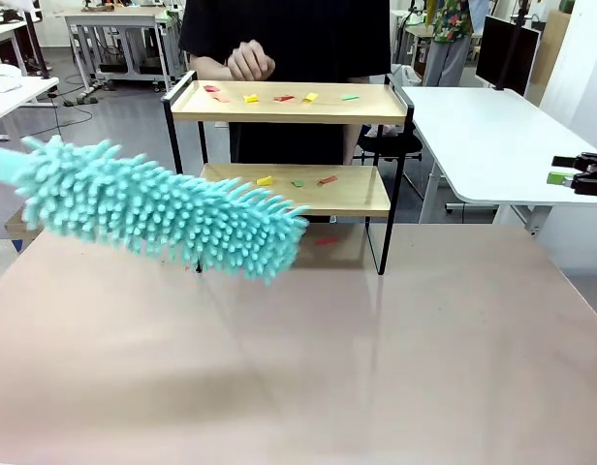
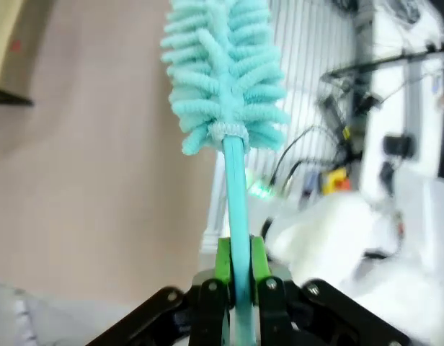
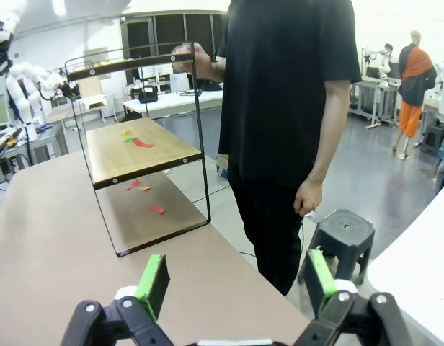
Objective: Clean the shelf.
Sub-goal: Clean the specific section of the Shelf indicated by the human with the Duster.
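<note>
Open lab; beige counter (image 1: 395, 358) fills the near field. The shelf (image 1: 279, 115) stands at the counter's far edge, centre, both boards strewn with small coloured paper scraps (image 1: 251, 98), a few more on the counter beneath it. Left end effector (image 2: 241, 263) clenched on the thin handle of a turquoise duster (image 1: 163, 211); its fluffy head hangs over the counter's left side, tip in front of the lower board's middle. Right end effector (image 3: 236, 281) released, jaws wide, nothing between them. A person (image 1: 289, 39) stands behind the shelf, one hand (image 1: 250, 62) near the top board's far edge.
</note>
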Available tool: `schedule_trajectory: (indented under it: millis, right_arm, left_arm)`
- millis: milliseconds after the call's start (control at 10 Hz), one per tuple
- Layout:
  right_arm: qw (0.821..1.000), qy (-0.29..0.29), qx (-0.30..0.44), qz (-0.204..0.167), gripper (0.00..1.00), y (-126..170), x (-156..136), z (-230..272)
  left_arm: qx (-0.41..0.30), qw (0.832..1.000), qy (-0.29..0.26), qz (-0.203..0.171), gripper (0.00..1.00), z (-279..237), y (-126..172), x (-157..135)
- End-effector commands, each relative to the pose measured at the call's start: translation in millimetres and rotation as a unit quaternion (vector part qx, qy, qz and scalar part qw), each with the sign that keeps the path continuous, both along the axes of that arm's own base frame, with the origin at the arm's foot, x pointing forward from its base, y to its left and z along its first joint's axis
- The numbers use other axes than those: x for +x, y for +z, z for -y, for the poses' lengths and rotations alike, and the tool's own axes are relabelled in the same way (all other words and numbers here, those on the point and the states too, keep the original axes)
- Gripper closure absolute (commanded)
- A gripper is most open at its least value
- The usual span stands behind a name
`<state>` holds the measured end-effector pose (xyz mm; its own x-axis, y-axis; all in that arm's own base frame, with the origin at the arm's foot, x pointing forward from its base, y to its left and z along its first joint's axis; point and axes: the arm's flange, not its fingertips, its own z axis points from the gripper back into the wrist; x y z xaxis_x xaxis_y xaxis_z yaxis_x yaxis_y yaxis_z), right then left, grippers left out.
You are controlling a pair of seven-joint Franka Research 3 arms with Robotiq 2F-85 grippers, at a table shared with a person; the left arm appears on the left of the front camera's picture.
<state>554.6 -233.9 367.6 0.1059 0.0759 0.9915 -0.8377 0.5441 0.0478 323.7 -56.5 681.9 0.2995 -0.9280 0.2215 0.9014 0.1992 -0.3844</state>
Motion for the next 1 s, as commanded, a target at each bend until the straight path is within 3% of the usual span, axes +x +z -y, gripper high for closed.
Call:
schedule_trajectory:
  millis: [0, 300, 400, 500, 600, 900]
  right_arm:
    - [1.0, 0.001, -0.001, 0.003, 0.0, 3, 1, -2]
    - [1.0, 0.001, -0.001, 0.003, 0.0, 3, 1, -2]
    - [1.0, 0.001, -0.001, 0.003, 0.0, 3, 1, -2]
    - [1.0, 0.001, -0.001, 0.003, 0.0, 3, 1, -2]
    - [1.0, 0.001, -0.001, 0.003, 0.0, 3, 1, -2]
    - [1.0, 0.001, -0.001, 0.003, 0.0, 3, 1, -2]
  left_arm:
    - [-0.062, 0.991, 0.115, -0.008, 0.87, 35, 6, -19]
    - [-0.117, 0.959, 0.253, 0.044, 0.87, 79, 25, -39]
    - [-0.119, 0.962, 0.243, 0.045, 0.87, 93, 29, -41]
    - [-0.087, 0.973, 0.215, 0.017, 0.87, 99, 27, -34]
    - [-0.114, 0.966, 0.232, 0.022, 0.87, 80, 37, -33]
    - [-0.111, 0.966, 0.232, 0.023, 0.87, 91, 35, -35]
